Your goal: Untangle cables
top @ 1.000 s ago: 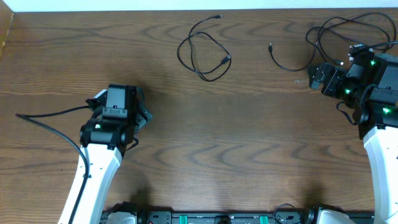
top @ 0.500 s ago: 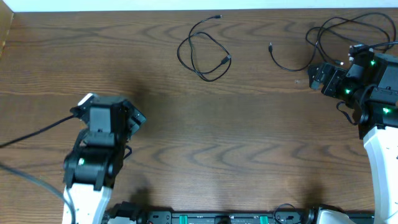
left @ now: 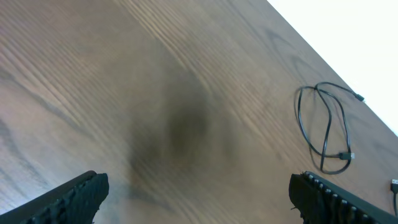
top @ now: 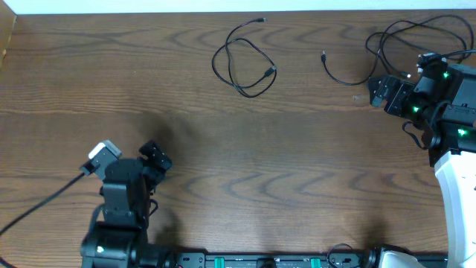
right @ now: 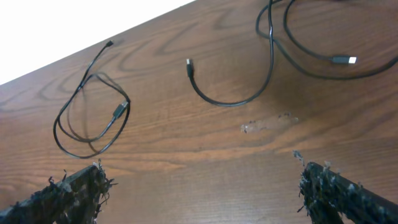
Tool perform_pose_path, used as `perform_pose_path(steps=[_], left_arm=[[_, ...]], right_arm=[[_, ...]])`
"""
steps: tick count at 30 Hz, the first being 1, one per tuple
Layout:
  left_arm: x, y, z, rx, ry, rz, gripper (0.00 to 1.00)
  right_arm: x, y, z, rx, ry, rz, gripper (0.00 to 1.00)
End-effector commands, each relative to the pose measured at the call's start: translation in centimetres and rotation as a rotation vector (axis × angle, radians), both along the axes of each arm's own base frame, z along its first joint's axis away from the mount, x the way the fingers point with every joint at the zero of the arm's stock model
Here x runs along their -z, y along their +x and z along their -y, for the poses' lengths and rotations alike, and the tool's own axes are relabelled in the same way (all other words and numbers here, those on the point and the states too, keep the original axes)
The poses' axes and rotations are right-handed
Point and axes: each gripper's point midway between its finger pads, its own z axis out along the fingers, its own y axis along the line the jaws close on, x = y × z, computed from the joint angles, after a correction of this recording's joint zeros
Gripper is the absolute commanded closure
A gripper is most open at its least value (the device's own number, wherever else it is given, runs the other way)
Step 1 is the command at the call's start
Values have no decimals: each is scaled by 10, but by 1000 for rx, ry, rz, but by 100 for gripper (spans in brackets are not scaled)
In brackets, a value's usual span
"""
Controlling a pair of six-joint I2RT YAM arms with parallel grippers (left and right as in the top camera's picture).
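A thin black cable lies coiled in a loose loop (top: 242, 63) at the back middle of the table. It also shows in the left wrist view (left: 326, 130) and the right wrist view (right: 93, 118). A second black cable (top: 343, 77) curves from a small plug toward a tangle of cords (top: 405, 37) at the back right; the right wrist view shows it (right: 230, 99) and a white-tipped plug (right: 345, 60). My left gripper (top: 128, 158) is open and empty near the front left. My right gripper (top: 378, 91) is open and empty just in front of the tangle.
The wooden table (top: 282, 164) ends at a white back edge (right: 74, 25). My left arm's thick black cable (top: 44, 199) trails off to the left. A small pale scuff (right: 267, 124) marks the wood below the second cable.
My left arm has drawn back toward the table's front edge, away from the looped cable, still open. The right arm and the cables have not moved.
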Motion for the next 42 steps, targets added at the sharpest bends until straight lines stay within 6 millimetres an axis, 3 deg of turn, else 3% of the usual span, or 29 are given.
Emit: perform_pose_path(steps=[1,8,14,22,28,31,32,37,42], left_arm=[[10,2,-3,-21,-3,72,2],[20,17,-2,-43,-71,324,2],[26,18,-5,-54,-91,506,2],[16,13,-6,-51,-108,647,2],[15,13,-6,-51,-108,650,2],[27,12,-8,-62,-97,600,2],[43,9,-11,-77,-78,532,2],[42,11,-5,41,116,490,2],[42,11,-5,42,120,489,2]], right_arm=[[-3,0,-2,1,11,5,1],[-3,0,-2,1,11,5,1],[-3,0,-2,1,11,5,1],[-3,0,-2,1,11,5,1],[-3,0,-2,1,11,5,1],[-3,0,-2,1,11,5,1],[-3,0,-2,1,11,5,1],[-3,0,-2,1,11,5,1],[-3,0,-2,1,11,5,1]])
